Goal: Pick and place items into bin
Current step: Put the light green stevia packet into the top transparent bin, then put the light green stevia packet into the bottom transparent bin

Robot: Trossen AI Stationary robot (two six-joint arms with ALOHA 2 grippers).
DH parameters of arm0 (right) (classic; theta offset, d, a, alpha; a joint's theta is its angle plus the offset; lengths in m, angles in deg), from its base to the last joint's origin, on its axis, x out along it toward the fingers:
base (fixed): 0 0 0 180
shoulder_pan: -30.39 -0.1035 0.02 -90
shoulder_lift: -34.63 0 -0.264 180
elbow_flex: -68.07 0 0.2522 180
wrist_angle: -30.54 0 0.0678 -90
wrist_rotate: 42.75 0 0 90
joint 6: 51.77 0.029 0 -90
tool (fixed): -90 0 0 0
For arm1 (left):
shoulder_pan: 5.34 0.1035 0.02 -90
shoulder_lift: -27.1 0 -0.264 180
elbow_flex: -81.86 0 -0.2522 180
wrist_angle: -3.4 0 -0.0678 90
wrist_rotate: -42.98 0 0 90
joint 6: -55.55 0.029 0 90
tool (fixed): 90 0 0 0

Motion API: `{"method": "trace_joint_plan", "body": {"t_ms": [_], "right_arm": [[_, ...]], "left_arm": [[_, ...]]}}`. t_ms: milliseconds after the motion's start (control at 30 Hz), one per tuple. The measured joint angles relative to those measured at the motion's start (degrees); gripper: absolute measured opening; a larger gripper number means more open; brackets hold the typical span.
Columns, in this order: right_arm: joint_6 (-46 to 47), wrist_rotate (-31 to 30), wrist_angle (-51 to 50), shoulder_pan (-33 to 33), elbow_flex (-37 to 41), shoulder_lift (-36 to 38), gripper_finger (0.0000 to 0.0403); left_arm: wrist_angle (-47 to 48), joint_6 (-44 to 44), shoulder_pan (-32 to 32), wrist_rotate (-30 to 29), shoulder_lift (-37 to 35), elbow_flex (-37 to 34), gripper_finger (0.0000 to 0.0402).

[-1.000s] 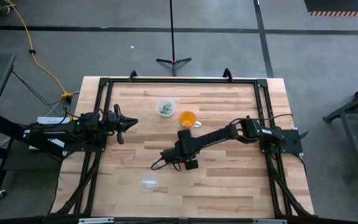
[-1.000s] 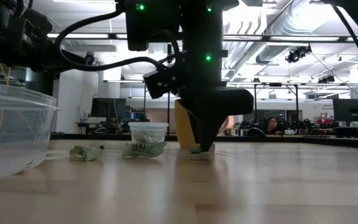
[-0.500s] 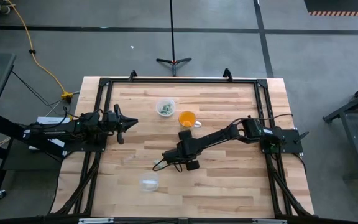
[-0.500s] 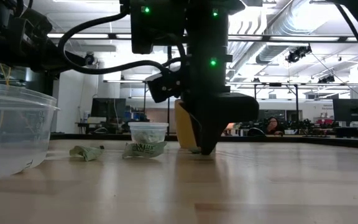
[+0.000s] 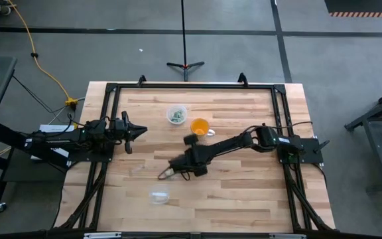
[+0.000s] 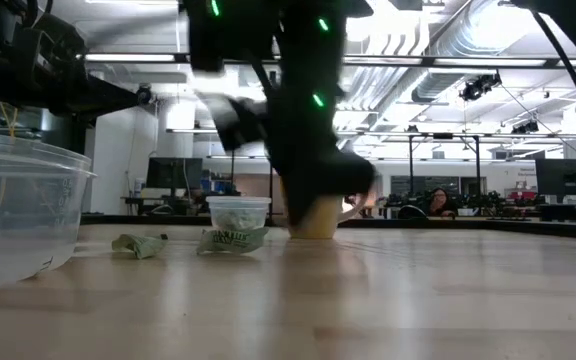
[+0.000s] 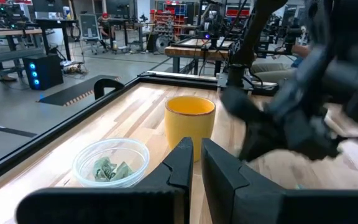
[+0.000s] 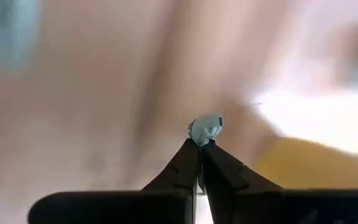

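Observation:
My right gripper point(image 8: 201, 144) is shut on a tiny pale green-grey item point(image 8: 206, 129); in the high view it point(image 5: 167, 172) hangs over the table's middle, left of the orange cup point(image 5: 199, 126). Two more items point(image 6: 138, 244) point(image 6: 231, 239) lie flat on the wood. A small clear bowl point(image 5: 176, 115) at the far middle holds several green pieces point(image 7: 109, 169). My left gripper point(image 7: 194, 155) waits slightly open at the table's left, pointing toward the cup point(image 7: 190, 121). My right gripper pinches the item's lower edge point(image 8: 202, 138) between its two fingertips; most of the piece sticks out past the tips. The item is lifted clear of the table.
A second, empty clear bowl point(image 5: 159, 196) stands near the table's front edge, large at the left of the low view point(image 6: 18, 215). A black frame point(image 5: 111, 89) runs round the table top. Bare wood lies to the right and front.
My right gripper stood with its tips on the table over an item; it has taken hold of that item and risen off the wood. Its wrist has rolled about and it has shifted a little toward the table's left edge. The arm is blurred with motion.

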Motion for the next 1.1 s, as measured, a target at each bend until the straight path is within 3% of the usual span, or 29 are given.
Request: {"method": "trace_joint_plan", "body": {"t_ms": [133,300,433,600,767,900,1100], "right_arm": [[-4.09,-6.29,0.97,1.20,-6.93,0.42,0.0007],[-8.99,-8.58,4.46,5.27,-13.78,0.46,0.0010],[-15.17,-2.93,9.99,9.79,-15.75,0.49,0.0004],[-16.46,12.79,10.56,16.49,-15.98,0.49,0.0018],[-12.41,12.34,10.62,21.54,-15.98,0.51,0.0054],[-12.09,18.53,10.75,23.63,-15.98,0.51,0.0094],[-5.09,20.96,10.08,23.34,-15.98,1.23,0.0151]], "left_arm": [[0.02,0.00,-0.01,0.00,-0.01,0.01,0.0067],[0.01,0.00,0.01,-0.02,0.00,0.00,0.0067],[0.01,0.00,-0.01,0.00,0.01,0.00,0.0067],[0.02,0.00,0.00,0.00,0.00,0.00,0.0067],[0.02,0.02,0.01,0.00,0.00,0.00,0.0067],[0.02,0.02,-0.01,0.00,-0.01,0.00,0.0067],[0.02,0.02,0.01,0.00,0.01,0.00,0.0067]]}}
